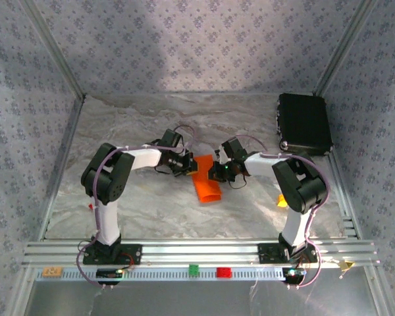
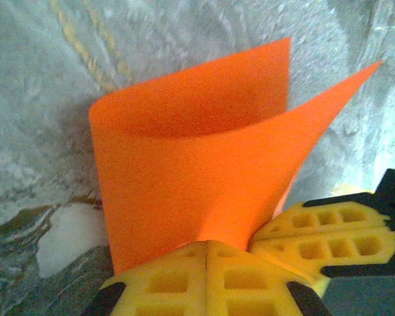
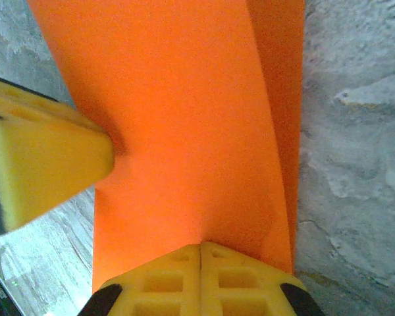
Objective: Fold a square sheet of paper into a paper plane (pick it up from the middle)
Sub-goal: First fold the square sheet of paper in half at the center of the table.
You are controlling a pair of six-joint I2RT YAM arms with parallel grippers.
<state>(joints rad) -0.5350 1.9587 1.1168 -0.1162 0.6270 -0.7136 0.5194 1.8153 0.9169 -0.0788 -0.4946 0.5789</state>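
The square sheet of paper (image 1: 207, 183), bright orange, hangs between the two grippers near the middle of the table, curled over in a loose U. In the left wrist view the sheet (image 2: 184, 164) rises from my left gripper (image 2: 207, 245), whose yellow jaws are pressed together on its near edge. My right gripper (image 3: 201, 247) is likewise shut on an edge of the sheet (image 3: 184, 118). The two grippers (image 1: 188, 164) (image 1: 215, 173) stand close together, tips almost meeting. The right fingers (image 2: 329, 230) show beside the left ones, and the left fingers (image 3: 46, 164) press the paper's left side.
A black box (image 1: 305, 123) lies at the back right. A small yellow-orange block (image 1: 282, 200) sits by the right arm. Green (image 1: 193, 270) and red (image 1: 223, 272) blocks rest on the front rail (image 1: 158, 253). Patterned walls enclose the marble table (image 1: 145, 125).
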